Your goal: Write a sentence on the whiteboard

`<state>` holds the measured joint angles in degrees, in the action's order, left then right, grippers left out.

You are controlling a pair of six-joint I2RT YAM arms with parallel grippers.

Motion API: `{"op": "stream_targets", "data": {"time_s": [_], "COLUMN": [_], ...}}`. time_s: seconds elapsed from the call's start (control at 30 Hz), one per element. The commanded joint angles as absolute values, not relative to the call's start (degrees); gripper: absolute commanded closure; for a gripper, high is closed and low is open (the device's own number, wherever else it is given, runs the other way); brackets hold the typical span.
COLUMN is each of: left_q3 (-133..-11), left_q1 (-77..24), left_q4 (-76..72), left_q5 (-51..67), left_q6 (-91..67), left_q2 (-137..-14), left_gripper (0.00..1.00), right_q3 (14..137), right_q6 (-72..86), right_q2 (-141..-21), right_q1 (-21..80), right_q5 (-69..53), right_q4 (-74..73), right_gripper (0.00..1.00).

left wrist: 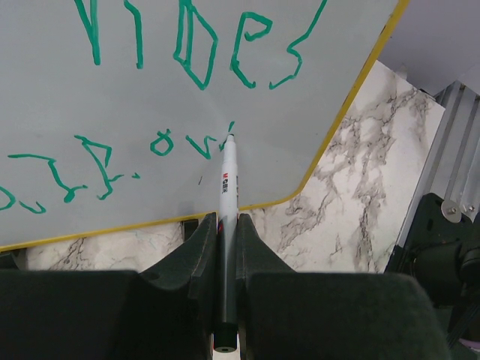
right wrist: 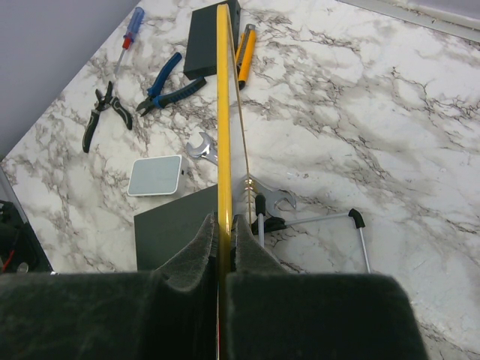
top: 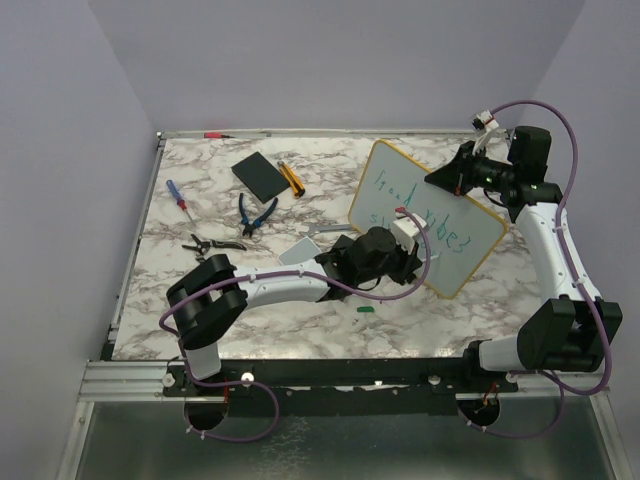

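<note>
The whiteboard (top: 470, 238), white with a yellow rim, stands tilted up off the table at the right. My right gripper (top: 452, 180) is shut on its upper edge; the right wrist view shows the rim (right wrist: 223, 112) edge-on between the jaws of that gripper (right wrist: 223, 219). The sentence (top: 388, 190) runs in green letters in two lines (left wrist: 195, 52). My left gripper (left wrist: 227, 221) is shut on a white marker (left wrist: 228, 187). The marker's tip rests on the whiteboard (left wrist: 315, 90) at the end of the lower line.
On the marble table lie a black slab (top: 261, 175), a yellow knife (top: 290, 178), blue pliers (top: 256, 213), a screwdriver (top: 177, 194), black pliers (top: 210, 243), a pale pad (top: 297, 253) and a green cap (top: 366, 310). To the left of the board are a wrench (right wrist: 271, 196) and another slab (right wrist: 172, 229).
</note>
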<state>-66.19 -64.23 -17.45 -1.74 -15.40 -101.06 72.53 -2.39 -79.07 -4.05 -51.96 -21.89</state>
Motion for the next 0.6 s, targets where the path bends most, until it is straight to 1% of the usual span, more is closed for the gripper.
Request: {"op": "stream_targets", "data": {"time_s": [0.0, 0.23, 0.57], "left_q3": [-68.33, -67.04, -65.1], "left_q1": [-64.43, -64.69, -64.68], "left_q4": [-18.69, -18.36, -17.56], "left_q5": [-0.29, 1.83, 0.44], "left_q6": [-14.49, -14.55, -14.32], "left_q2": [-101.15, -102.49, -103.58], "left_gripper": [1.0, 1.0, 1.0], "right_q3": [70.91, 70.93, 70.93], "right_q6": [-1.85, -1.89, -1.85], "right_q2": [-78.55, -78.59, -78.57], "right_q1": [-3.43, -3.43, -3.43], "right_q5": [-51.5, -51.5, -51.5], "right_q4": [-24.79, -24.87, -24.87], "right_gripper": [0.99, 0.99, 0.99]}}
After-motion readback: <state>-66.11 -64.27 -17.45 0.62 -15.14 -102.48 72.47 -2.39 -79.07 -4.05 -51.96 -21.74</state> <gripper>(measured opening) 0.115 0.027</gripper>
